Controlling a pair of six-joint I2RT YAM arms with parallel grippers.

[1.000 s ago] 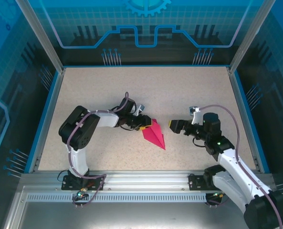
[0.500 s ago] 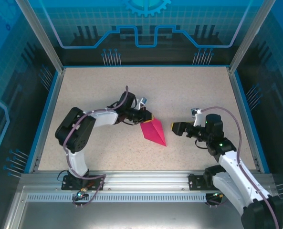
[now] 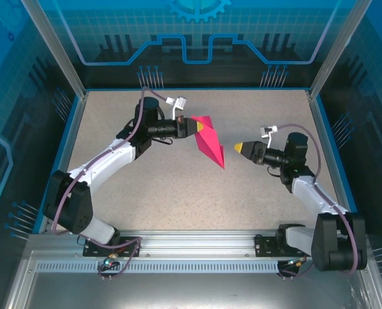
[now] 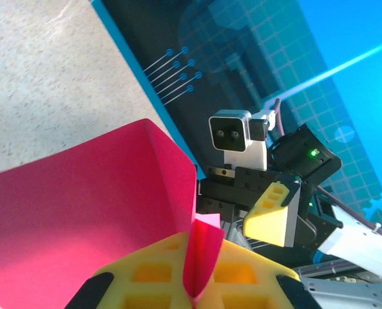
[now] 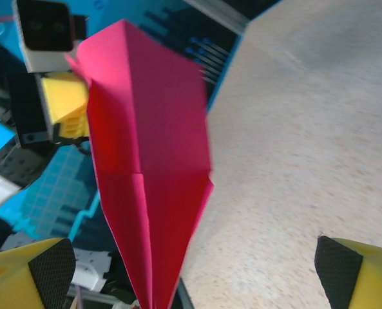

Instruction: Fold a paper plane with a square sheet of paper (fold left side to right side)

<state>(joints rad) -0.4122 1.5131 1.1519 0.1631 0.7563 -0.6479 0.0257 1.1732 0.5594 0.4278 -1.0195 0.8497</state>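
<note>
The paper plane [image 3: 209, 140] — magenta-pink, creased, tapering to a sharp point.

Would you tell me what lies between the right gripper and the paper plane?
Nothing: in the top view, only bare table shows in the gap between the right gripper and the pointed end of the paper plane.

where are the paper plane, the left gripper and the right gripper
paper plane [image 3: 209, 143], top view, middle of the pink folded body
left gripper [image 3: 191, 127], top view, between the yellow fingertips shut on the paper plane
right gripper [image 3: 241, 148], top view, at its open yellow fingertips
</note>
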